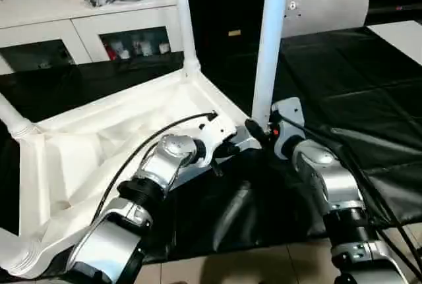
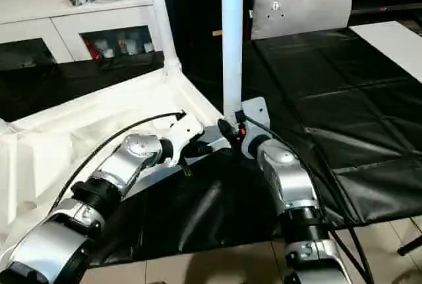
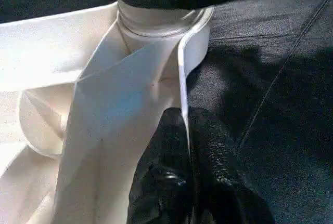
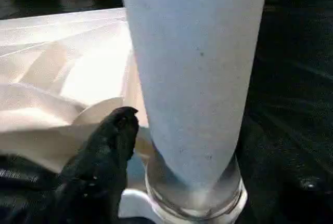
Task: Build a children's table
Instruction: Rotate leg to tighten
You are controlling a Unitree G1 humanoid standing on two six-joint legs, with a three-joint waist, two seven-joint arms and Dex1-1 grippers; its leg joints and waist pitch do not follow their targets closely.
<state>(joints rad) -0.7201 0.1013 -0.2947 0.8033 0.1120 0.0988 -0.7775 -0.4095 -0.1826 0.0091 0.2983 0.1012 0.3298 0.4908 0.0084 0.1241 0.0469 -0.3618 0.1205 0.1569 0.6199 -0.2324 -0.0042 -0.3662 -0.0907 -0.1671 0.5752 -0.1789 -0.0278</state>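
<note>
Tabletop inverted on black-covered table, rim pinched by closed left hand for steadiness, leg upright in near corner socket, right hand beside it, partly open.

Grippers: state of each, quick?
Left gripper: shut on the tabletop rim.
Right gripper: at the leg base; partly open.

The tabletop and its upright legs are plain white, lying on a black sheet. Beyond the tabletop, the cushion is pale grey and the cabinet white. Both forearms are silver with black fingers.
</note>
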